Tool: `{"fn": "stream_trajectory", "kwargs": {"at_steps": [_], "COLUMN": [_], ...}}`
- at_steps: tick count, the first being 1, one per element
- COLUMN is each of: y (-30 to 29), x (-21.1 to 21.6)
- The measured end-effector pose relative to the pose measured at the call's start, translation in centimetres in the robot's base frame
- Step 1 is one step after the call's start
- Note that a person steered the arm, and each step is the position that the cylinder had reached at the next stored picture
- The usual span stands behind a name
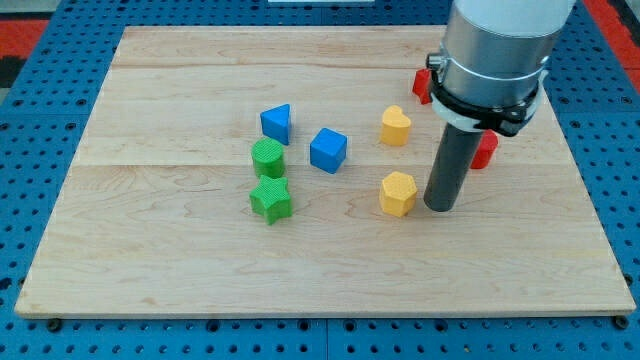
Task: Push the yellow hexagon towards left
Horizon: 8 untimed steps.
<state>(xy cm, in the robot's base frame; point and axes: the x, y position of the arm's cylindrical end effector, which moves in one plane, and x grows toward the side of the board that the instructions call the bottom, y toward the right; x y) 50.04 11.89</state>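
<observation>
The yellow hexagon [398, 193] sits on the wooden board right of the middle. My tip [440, 206] is just to the view's right of it, a small gap apart, at about the same height in the view. The dark rod rises from there to the grey arm body at the view's top right.
A yellow heart [395, 126] lies above the hexagon. A blue cube [328, 150], a blue triangle [277, 123], a green cylinder [268, 157] and a green star [270, 199] lie to the left. Two red blocks [484, 150] [423, 85] are partly hidden by the arm.
</observation>
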Motion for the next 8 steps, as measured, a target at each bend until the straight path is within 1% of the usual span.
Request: {"fn": "stream_trajectory", "kwargs": {"at_steps": [2, 8], "y": [-1.8, -3.4], "x": [0.0, -0.2]}}
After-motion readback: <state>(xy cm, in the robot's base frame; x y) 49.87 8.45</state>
